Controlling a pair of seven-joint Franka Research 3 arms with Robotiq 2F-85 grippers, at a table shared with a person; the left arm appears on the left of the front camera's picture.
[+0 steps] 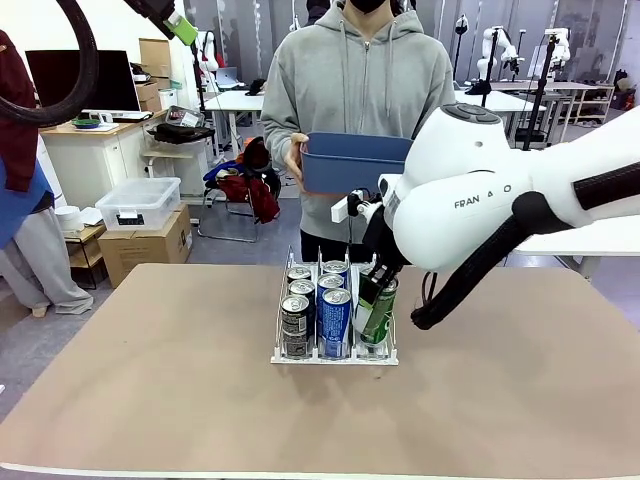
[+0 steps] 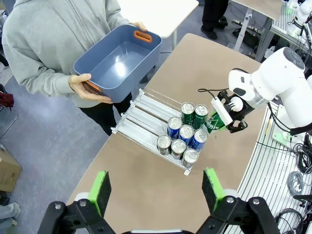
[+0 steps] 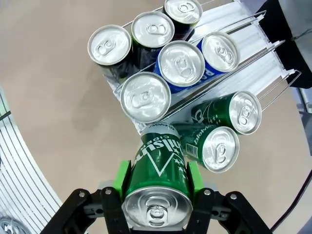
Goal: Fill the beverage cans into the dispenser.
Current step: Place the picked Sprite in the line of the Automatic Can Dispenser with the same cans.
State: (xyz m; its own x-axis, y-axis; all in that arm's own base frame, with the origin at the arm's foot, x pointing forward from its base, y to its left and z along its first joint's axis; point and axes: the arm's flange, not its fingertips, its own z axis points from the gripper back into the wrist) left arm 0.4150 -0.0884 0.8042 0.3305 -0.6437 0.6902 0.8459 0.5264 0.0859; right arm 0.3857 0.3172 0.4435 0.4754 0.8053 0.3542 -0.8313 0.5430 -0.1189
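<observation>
The right gripper [image 3: 157, 183] has its jaws clenched on a green can [image 3: 158, 180], green pads pressed to both sides of the can's body; the right wrist view shows its silver top nearest the lens and its base tilted toward the dispenser [image 3: 273, 58] at 12 o'clock. In the front view the same green can [image 1: 378, 308] leans over the front of the rack's right lane, partly hidden by the white arm, so the grip itself cannot be read there.

The dispenser [image 1: 335, 357] sits mid-desk [image 1: 150, 380]. From the front, its left lane holds black cans [image 1: 295, 322] and its middle lane blue cans [image 1: 335, 318]. The right wrist view adds what the front hides: two more green cans [image 3: 219, 129] standing in the right lane, at 2 o'clock from the held one and just beside it.

The left wrist view looks down from above: the left gripper [image 2: 157, 190] hangs over the desk with jaws released wide, nothing between its green pads [image 2: 101, 190], the dispenser [image 2: 141, 124] at 12 o'clock from it. It shows the far ends of the lanes bare, and it alone shows the inside of the blue bin [image 2: 117, 61] that the person holds in both hands beyond the desk's far edge. The front view shows that bin [image 1: 352, 162] at chest height.
</observation>
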